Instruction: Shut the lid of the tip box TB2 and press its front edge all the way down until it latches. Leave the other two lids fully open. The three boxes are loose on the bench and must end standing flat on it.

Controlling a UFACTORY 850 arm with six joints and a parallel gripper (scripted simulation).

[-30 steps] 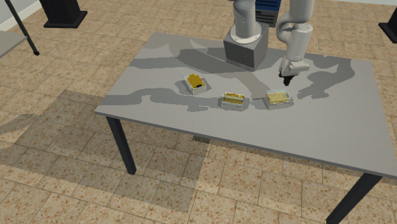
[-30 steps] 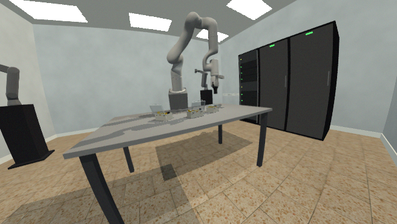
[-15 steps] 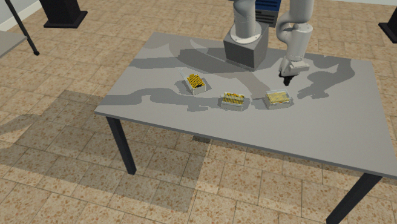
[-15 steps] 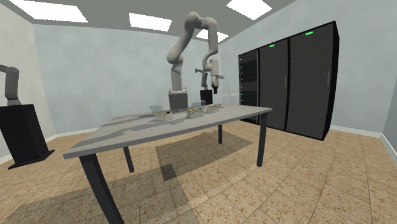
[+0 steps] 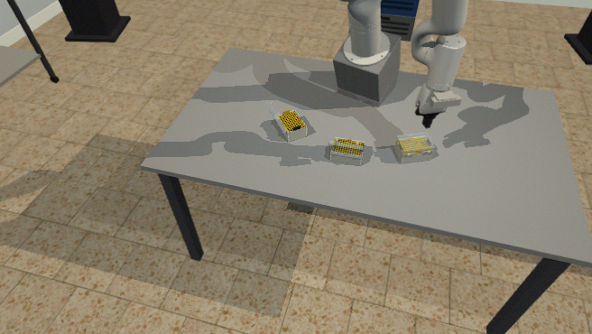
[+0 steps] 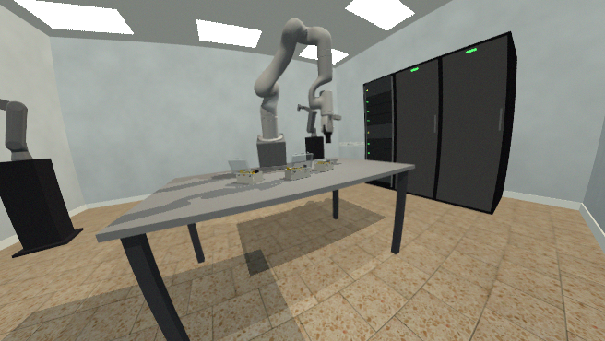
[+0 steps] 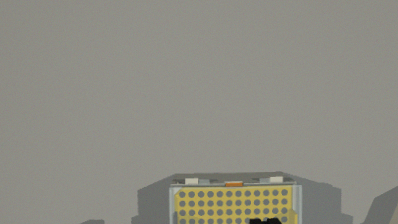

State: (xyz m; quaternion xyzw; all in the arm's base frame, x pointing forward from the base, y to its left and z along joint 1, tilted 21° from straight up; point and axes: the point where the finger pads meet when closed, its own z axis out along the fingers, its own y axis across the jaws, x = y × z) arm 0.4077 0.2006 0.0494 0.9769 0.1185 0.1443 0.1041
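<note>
Three tip boxes stood in a row across the middle of the bench. The right-hand box had its clear lid down over the yellow rack; the centre box and the left box had lids raised. Which was TB2 could not be read. Just beyond the right-hand box, the hand hung above the bench, fingers fully together, gripping nothing. Farther back sat the arm's grey pedestal.
</note>
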